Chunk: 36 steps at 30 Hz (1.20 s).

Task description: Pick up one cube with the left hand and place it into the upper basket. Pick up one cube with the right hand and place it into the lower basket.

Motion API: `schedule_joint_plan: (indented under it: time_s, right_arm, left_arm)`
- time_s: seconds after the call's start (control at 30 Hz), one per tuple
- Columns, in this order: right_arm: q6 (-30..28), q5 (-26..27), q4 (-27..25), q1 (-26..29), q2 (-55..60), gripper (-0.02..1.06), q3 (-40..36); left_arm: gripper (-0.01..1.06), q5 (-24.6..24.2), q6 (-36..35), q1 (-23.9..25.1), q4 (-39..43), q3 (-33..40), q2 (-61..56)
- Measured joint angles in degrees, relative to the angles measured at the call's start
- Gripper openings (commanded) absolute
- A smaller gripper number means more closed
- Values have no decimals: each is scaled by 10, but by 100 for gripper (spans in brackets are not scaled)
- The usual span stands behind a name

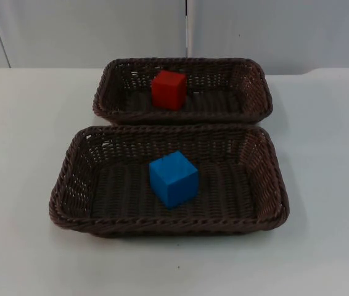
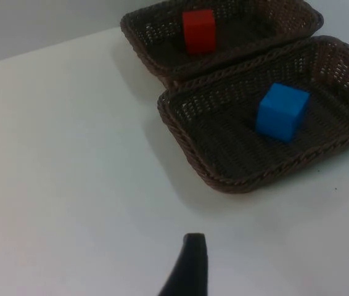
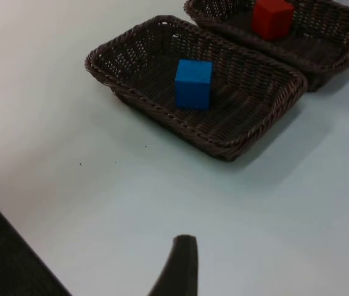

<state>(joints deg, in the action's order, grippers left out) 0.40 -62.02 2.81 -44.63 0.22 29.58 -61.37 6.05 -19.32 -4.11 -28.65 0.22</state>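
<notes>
Both cubes lie in their baskets, one in each.

The red cube (image 1: 169, 90) sits left of centre in the upper basket (image 1: 256, 92), towards the table's (image 1: 26, 154) far edge by the wall (image 1: 88, 31). The blue cube (image 1: 173, 179) rests mid-floor in the lower basket (image 1: 76, 179), which touches the upper one along their long rims. The left gripper (image 2: 187, 265) and right gripper (image 3: 180, 265) hang over bare table off the baskets' outer ends; I cannot tell whether either is open or closed.

Open table (image 1: 26, 123) flanks both baskets (image 1: 76, 185) (rims touching, no gap between)
</notes>
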Motion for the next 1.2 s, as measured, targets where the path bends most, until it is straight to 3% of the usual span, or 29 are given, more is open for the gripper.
schedule_joint_plan:
  time_s: [0.2, 0.47, 0.7, 0.87, 1.2]
  right_arm:
    - [0, 0, 0, 0, 0, 75, 0]
    - [3, 0, 0, 0, 0, 75, 0]
    - [3, 0, 0, 0, 0, 77, 0]
    - [3, 0, 0, 0, 0, 105, 0]
    - [3, 0, 0, 0, 0, 105, 0]
  left_arm:
    - [77, 0, 0, 0, 0, 0, 0]
    - [96, 0, -27, 0, 20, 0, 0]
    - [98, 0, -33, 0, 24, 0, 0]
    - [98, -2, -34, 0, 24, 0, 0]
    - [98, -2, -34, 0, 26, 0, 0]
